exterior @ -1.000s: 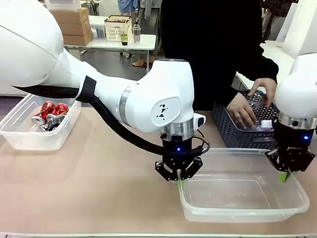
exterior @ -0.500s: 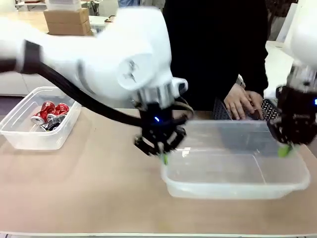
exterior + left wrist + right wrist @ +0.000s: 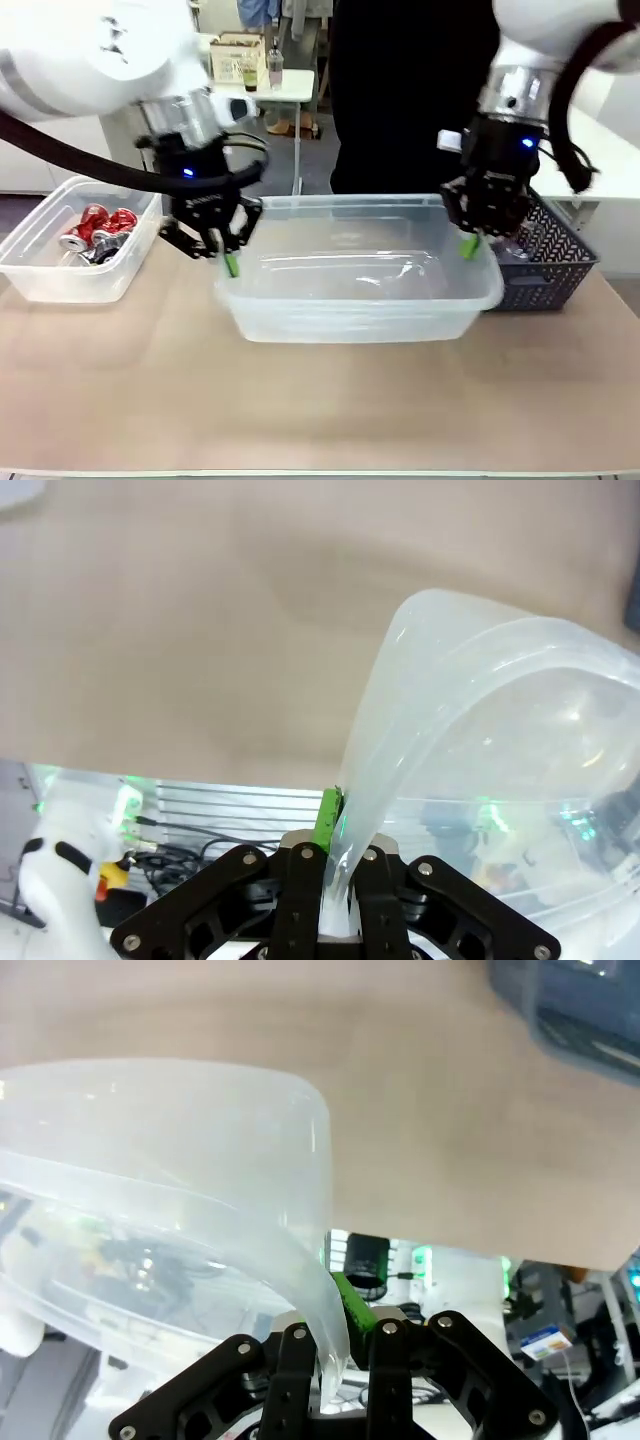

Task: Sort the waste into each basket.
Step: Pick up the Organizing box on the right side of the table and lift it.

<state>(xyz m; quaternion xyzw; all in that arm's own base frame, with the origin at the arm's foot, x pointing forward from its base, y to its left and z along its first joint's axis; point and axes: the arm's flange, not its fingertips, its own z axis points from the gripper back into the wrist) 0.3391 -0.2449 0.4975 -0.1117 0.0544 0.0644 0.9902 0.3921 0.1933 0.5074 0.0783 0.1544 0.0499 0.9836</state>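
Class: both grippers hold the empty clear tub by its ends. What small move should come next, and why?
Probably lower the empty tub straight down onto the table, both arms together. The left gripper and right gripper each pinch an end wall, and it seems to hang above the tabletop, between the tub of cans and the dark basket.
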